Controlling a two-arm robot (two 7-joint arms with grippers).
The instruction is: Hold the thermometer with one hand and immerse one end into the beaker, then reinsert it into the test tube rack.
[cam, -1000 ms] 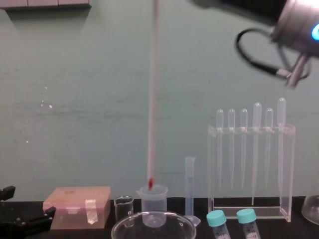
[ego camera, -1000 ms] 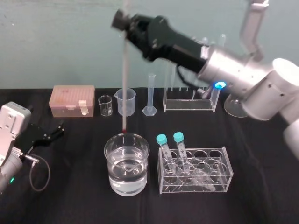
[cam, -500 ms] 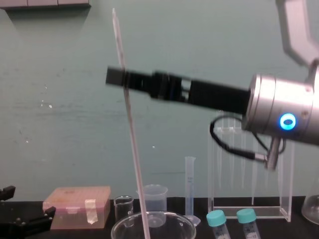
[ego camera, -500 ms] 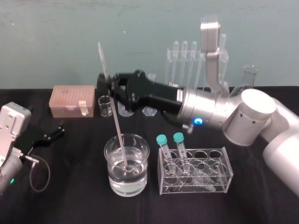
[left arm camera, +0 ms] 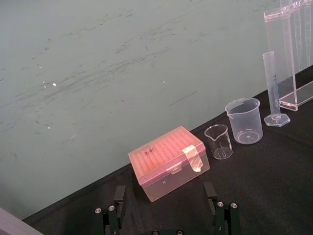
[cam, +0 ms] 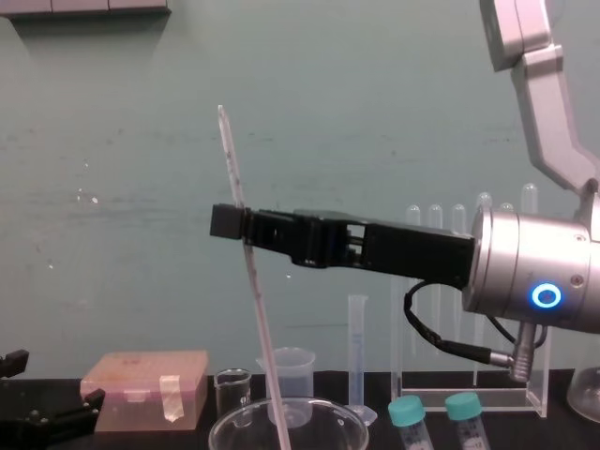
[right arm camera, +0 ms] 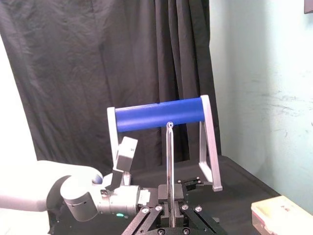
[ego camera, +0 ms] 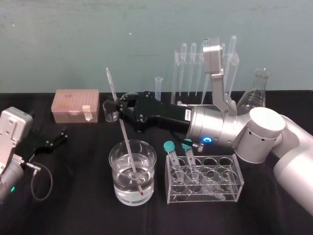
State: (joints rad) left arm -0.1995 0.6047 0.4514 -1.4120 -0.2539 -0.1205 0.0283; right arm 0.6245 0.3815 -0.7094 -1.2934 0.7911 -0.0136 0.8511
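- You face a pale teal wall (ego camera: 63, 44), scuffed and faintly scratched.
- Your table (ego camera: 73, 210) is covered in black cloth and runs right up to that wall.
- High on the wall in the chest view, you see a pale grey ledge (cam: 84, 7).
- The right wrist view gives you black curtains (right arm camera: 73, 73) hanging in folds, with a blue cylinder (right arm camera: 159, 114) on a white frame before them.

Right tool (ego camera: 112, 105) dropped lower; thermometer (ego camera: 124, 132) bulb now deep in beaker (ego camera: 152, 169).
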